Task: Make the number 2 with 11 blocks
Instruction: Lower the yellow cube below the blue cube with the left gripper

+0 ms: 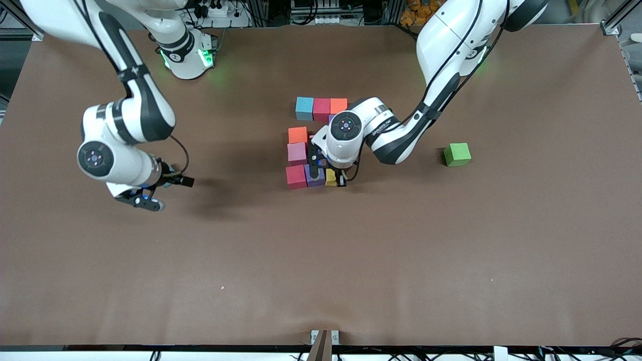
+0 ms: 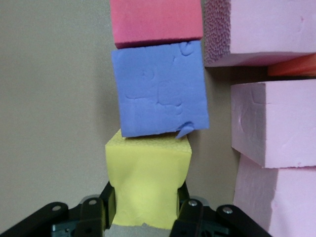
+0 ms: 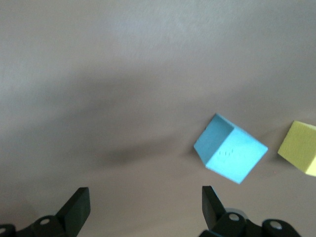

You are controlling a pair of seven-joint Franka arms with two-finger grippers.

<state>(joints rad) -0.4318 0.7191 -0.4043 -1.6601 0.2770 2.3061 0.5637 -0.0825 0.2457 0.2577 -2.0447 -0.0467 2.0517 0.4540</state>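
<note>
1. Left claw (image 1: 335,178) is down at the row of the figure nearest the front camera, clamped on the small yellow matte foam cube (image 2: 148,180); the foam is pinched inward between the black fingers (image 2: 101,210).
2. Key relation: the yellow cube sits at the bench, touching the purple foam cube (image 2: 159,89) next in that row. The red foam cube (image 1: 296,176) follows on the purple's right-arm side.
3. Yellow looks slightly out of line with the purple's face, so judging by that, the release calls for a straight lift off, no sideways drag.
4. Pink foam cubes (image 2: 269,126) stand just beside this row, a narrow gap between; they are the nearest things a careless retreat could knock.
5. Rest of the figure: blue foam cube (image 1: 304,108), dark red and orange cubes in the row farthest from the camera; an orange cube (image 1: 297,134) and pink cube below.
6. Green foam cube (image 1: 457,154) lies well apart, toward the left arm's end.
7. Right claw (image 1: 159,193) moves with jaws wide, holding nothing, over brown bench (image 1: 251,260) with a blue and a yellow cube on it.
</note>
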